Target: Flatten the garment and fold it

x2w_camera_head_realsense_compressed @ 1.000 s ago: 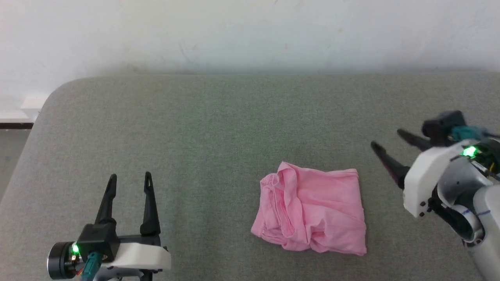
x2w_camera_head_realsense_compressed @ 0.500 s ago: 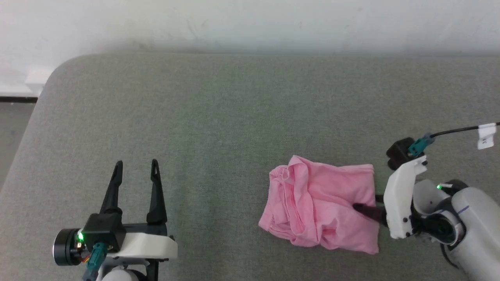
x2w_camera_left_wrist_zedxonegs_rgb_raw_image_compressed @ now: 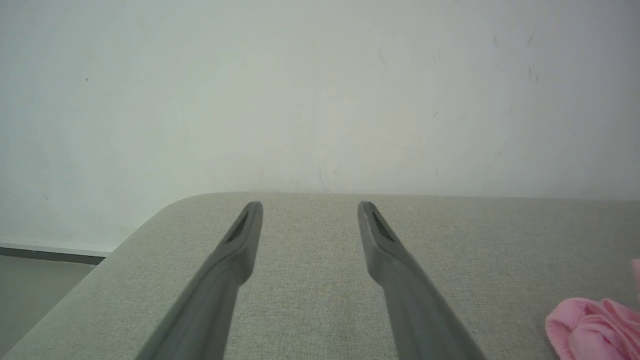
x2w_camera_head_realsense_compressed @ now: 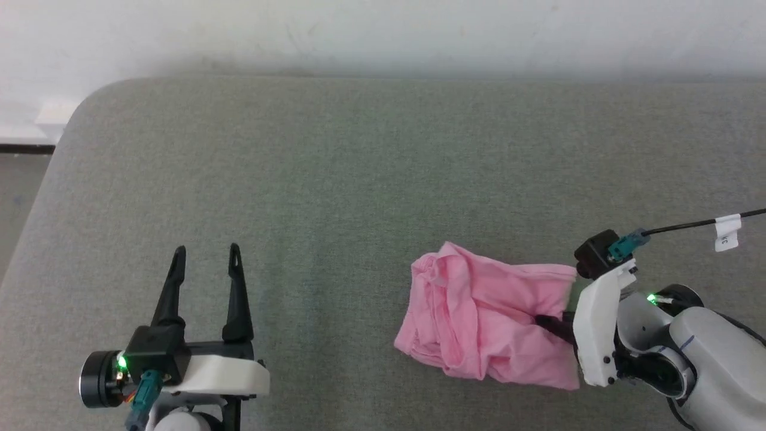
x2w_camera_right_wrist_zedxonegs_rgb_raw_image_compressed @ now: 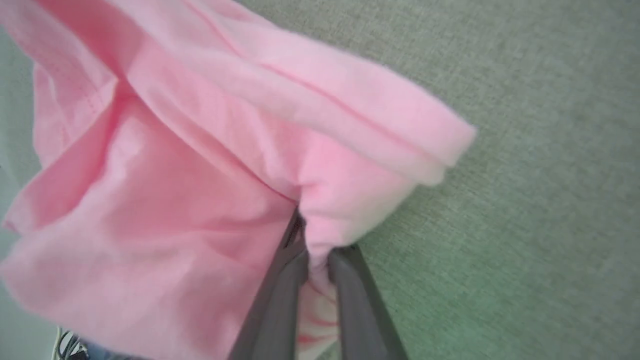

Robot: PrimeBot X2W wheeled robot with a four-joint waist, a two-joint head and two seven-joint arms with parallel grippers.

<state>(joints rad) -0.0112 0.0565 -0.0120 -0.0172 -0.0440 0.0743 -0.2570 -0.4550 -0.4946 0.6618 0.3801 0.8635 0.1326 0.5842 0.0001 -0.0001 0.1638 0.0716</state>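
Note:
The garment (x2w_camera_head_realsense_compressed: 479,317) is a crumpled light pink cloth lying on the grey cushion (x2w_camera_head_realsense_compressed: 359,179), right of centre. My right gripper (x2w_camera_head_realsense_compressed: 543,321) reaches in from the right, and its dark fingers are pinched together on the cloth near its right edge. In the right wrist view the fingers (x2w_camera_right_wrist_zedxonegs_rgb_raw_image_compressed: 280,280) close on a fold of the garment (x2w_camera_right_wrist_zedxonegs_rgb_raw_image_compressed: 175,200), their tips buried in it. My left gripper (x2w_camera_head_realsense_compressed: 206,248) stands open at the lower left, well away from the cloth. In the left wrist view the left gripper (x2w_camera_left_wrist_zedxonegs_rgb_raw_image_compressed: 310,206) is spread wide, and a bit of the garment (x2w_camera_left_wrist_zedxonegs_rgb_raw_image_compressed: 590,325) shows at the lower right.
The cushion has a rounded far-left corner (x2w_camera_head_realsense_compressed: 90,102), with floor (x2w_camera_head_realsense_compressed: 18,197) beyond its left edge. A pale wall (x2w_camera_head_realsense_compressed: 383,30) runs behind it. A black cable with a white tag (x2w_camera_head_realsense_compressed: 727,230) trails from my right wrist.
My right arm came down from the right onto the garment's right side, and its fingers closed on the cloth. The head camera shifted slightly. The left arm stayed put.

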